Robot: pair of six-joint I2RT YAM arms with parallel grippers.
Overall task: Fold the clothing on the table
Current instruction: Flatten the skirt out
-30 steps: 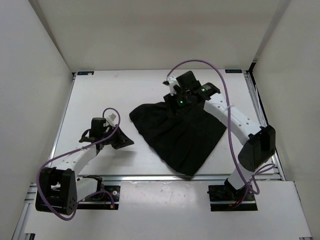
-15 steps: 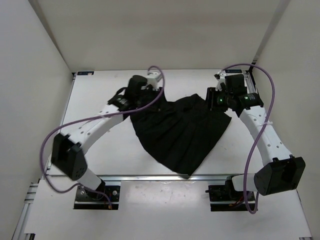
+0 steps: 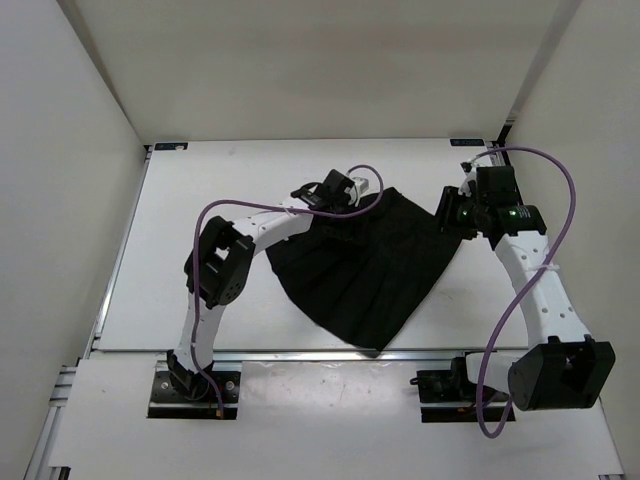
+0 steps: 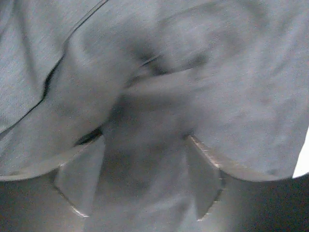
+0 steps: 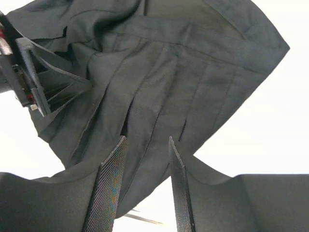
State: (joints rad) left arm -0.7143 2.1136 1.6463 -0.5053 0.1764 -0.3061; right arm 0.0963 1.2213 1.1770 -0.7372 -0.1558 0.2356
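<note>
Pleated black clothing point(image 3: 360, 280); left jaws wide, seemingly empty; right jaws narrowly parted.

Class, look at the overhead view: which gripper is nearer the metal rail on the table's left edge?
Left. The left gripper is over the skirt's far edge, near the table's middle; the right gripper is over the skirt's right corner, farther from that rail.

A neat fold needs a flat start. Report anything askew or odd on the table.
The black pleated skirt lies skewed on the table, with one corner pointing at the near edge rather than squared to it. Its far-left part is bunched into loose folds inside the open left gripper. No tear shows.
</note>
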